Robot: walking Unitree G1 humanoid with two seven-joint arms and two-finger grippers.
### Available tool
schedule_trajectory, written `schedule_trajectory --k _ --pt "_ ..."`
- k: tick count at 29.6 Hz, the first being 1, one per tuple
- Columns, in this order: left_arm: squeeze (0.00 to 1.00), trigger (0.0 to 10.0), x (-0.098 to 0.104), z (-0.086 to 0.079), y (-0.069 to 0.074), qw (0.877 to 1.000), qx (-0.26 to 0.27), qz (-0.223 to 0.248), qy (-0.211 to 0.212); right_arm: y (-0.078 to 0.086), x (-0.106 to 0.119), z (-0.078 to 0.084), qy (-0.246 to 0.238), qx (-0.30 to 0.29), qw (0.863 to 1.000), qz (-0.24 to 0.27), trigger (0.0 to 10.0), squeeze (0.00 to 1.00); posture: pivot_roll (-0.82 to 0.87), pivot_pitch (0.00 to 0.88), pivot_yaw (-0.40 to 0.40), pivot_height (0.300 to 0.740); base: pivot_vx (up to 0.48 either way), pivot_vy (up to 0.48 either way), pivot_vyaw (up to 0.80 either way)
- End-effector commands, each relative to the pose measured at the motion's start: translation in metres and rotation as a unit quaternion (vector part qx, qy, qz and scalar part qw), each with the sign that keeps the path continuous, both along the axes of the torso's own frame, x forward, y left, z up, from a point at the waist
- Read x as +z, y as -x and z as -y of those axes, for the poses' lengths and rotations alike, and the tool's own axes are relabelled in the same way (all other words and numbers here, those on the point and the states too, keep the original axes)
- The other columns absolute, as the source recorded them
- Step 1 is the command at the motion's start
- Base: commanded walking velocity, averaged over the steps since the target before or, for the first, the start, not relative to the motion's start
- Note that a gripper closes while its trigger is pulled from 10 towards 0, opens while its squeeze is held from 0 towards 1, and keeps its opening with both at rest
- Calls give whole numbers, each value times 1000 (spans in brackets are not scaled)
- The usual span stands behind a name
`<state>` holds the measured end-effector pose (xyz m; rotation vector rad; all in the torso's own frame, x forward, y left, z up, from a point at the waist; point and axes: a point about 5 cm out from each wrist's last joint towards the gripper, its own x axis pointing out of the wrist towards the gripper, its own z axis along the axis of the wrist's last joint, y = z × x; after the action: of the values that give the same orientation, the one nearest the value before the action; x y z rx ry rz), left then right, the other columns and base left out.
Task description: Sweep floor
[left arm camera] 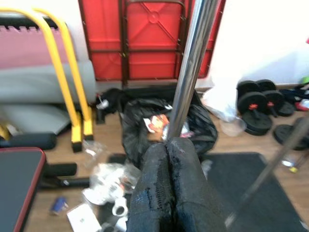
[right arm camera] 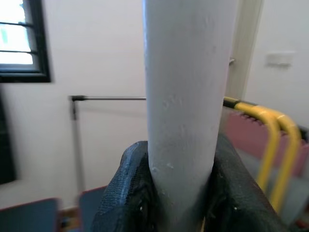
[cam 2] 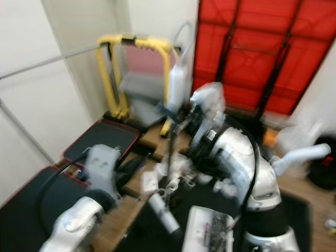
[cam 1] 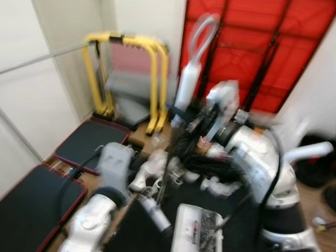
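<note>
Head views blurred. Both my arms are raised in front of me over a cluttered wooden floor (left arm camera: 104, 145). My right gripper (right arm camera: 181, 193) is clenched around the broom's pale handle (right arm camera: 186, 96): the black fingers (right arm camera: 128, 193) press on either side of the white tube, which runs straight up between them. From the head, that pale handle (cam 1: 187, 84) rises upright before the red folded panel (cam 1: 252, 42) on the back wall, ending in a looped top. My left gripper (left arm camera: 169, 188) sits lower, short of the same tool, its two fingers closed together with the metal shaft (left arm camera: 190, 67) emerging just beyond their tips; the shaft is not pinched between them. Beyond the left gripper, a black rubbish bag (left arm camera: 166, 123) lies open on the floor with scraps inside, white litter (left arm camera: 108, 181) scattered just beside it. A yellow-framed bench (cam 1: 128, 79) stands by the wall to my left, dark red-edged mats (cam 1: 89, 142) near it. Black dumbbell weights (left arm camera: 263, 104) sit close together, by the white wall.
</note>
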<state>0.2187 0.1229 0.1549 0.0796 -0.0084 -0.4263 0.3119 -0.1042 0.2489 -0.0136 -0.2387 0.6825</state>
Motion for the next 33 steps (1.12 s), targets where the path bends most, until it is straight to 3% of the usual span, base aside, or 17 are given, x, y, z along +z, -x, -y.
schedule_trajectory --k 1,5,9,11,13,20,24,31,33 --pt "0 10000 0 -3 1 1000 5 -1 -4 1 15 -4 3 -6 999 47 10000 0 -72 36 -91 740 334 0 0" --pt "0 10000 4 5 5 1000 -15 0 9 -10 39 -20 45 -15 994 98 10000 0 -61 50 -94 740 83 0 0" --pt "0 10000 6 8 9 999 -27 0 16 -10 44 -24 68 -22 990 125 10000 0 -55 70 -98 740 0 0 0" --pt "0 10000 11 21 19 997 -68 -2 31 -14 48 -34 119 -32 977 173 10000 0 -44 101 -105 740 0 0 0" --pt "0 10000 13 27 26 996 -86 -5 35 -17 48 -37 130 -32 973 188 10000 0 -37 119 -106 740 0 0 0" --pt "0 10000 14 34 38 994 -103 -15 34 -23 47 -40 108 -9 972 210 10000 0 -24 155 -110 740 0 0 0" --pt "0 10000 15 38 51 992 -114 -30 39 -32 38 -44 42 60 985 157 10000 0 1 209 -102 740 0 0 0" --pt "0 10000 17 41 61 990 -123 -44 45 -34 32 -51 17 101 986 129 10000 0 21 239 -88 740 0 0 0" --pt "0 10000 18 42 68 989 -127 -54 50 -30 31 -58 15 138 982 128 10000 0 30 256 -78 740 0 0 0"
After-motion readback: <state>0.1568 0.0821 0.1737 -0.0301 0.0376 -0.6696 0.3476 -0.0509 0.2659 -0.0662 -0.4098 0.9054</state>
